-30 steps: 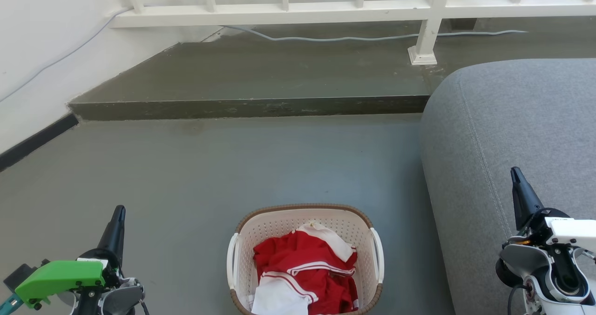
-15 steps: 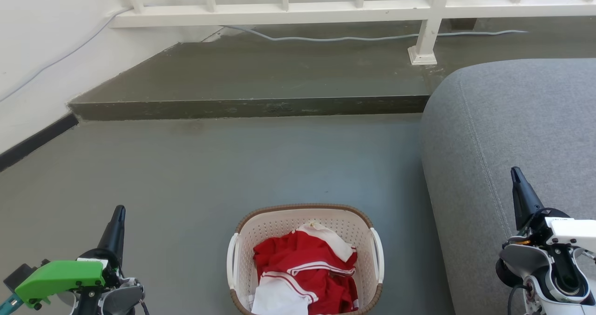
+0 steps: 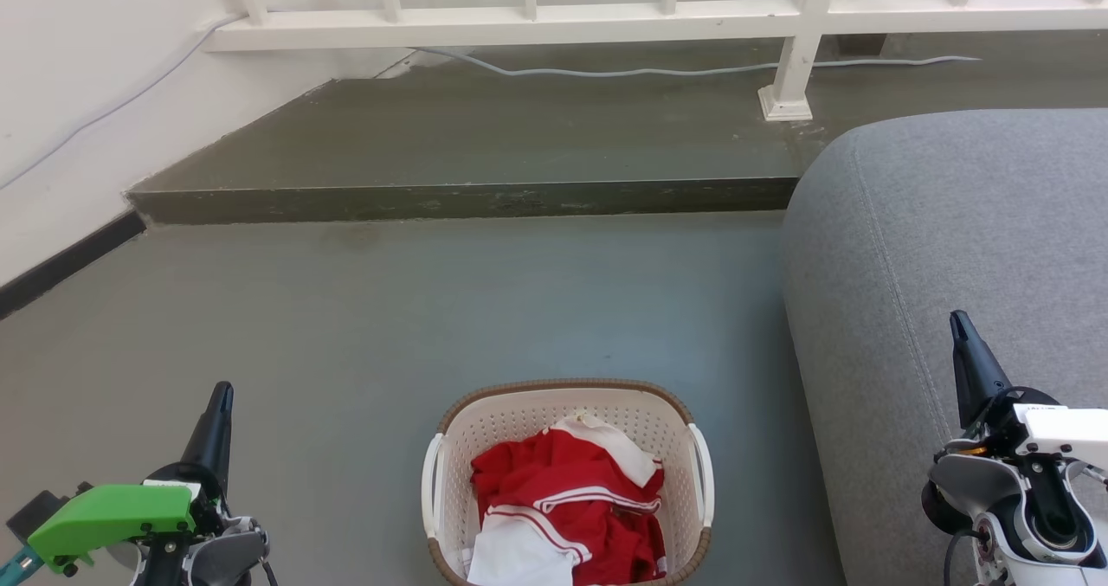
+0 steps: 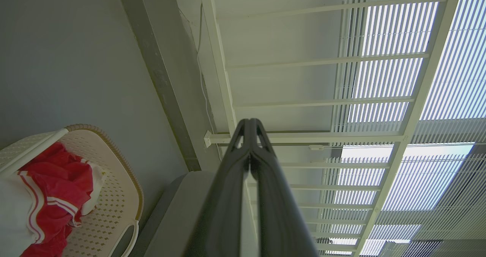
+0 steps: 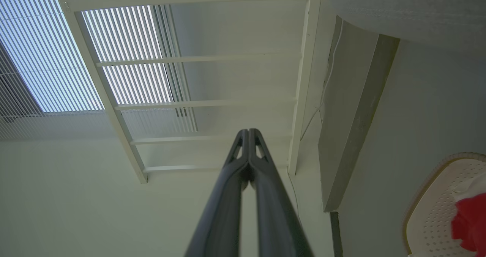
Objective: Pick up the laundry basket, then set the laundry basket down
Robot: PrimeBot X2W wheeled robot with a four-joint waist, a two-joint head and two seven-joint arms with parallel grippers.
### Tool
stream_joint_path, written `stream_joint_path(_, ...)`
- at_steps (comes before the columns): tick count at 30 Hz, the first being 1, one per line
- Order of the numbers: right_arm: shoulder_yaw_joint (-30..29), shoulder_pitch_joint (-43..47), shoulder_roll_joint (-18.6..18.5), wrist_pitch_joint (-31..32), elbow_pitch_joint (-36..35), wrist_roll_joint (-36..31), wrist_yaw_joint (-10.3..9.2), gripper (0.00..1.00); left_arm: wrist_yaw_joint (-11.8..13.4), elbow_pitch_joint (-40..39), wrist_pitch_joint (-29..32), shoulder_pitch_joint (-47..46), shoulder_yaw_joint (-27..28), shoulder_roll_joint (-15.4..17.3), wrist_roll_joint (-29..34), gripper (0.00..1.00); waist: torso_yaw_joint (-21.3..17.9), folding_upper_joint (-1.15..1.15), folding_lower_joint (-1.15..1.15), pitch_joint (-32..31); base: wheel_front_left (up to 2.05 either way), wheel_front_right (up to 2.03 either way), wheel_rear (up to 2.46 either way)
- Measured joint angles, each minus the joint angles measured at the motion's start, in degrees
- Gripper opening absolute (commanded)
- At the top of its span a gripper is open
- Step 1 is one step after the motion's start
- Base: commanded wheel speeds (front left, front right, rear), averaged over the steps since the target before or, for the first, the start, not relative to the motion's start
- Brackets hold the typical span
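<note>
The cream-white perforated plastic laundry basket point(image 3: 528, 421) with a brown woven-look rim is seen standing upright on the grey floor point(image 3: 433, 309), just beside the grey upholstered sofa point(image 3: 952, 222). It is loaded with crumpled red and white clothes point(image 3: 563, 499).

The right gripper point(image 3: 956, 319) is held over the sofa's front edge. The left gripper point(image 3: 223, 389) is held well apart from the sofa, beyond the basket. In both wrist views the two dark fingers are pressed together at the tips, with nothing between them, and neither gripper is touching the basket.

A basket on the floor with both grippers clear would fit a lift still to come as well as a set-down already made.

Should a lift be made from here, trouble could be expected on the sofa side. Little room is left there for the white side handle point(image 3: 703, 473) to be reached, so the cushion could be struck. The clothes are heaped unevenly, so the basket could tip if the thin handles were raised unequally or gripped poorly.
</note>
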Motion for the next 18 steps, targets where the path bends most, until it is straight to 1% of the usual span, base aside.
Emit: stream_joint_path(18, -0.1, 0.0, 0.03, 0.25, -0.01, 0.0, 0.0, 0.0, 0.0, -0.01, 0.0, 0.0, 0.0, 0.0, 0.0, 0.0, 0.0, 0.0, 0.0, 0.0, 0.0, 0.0, 0.0)
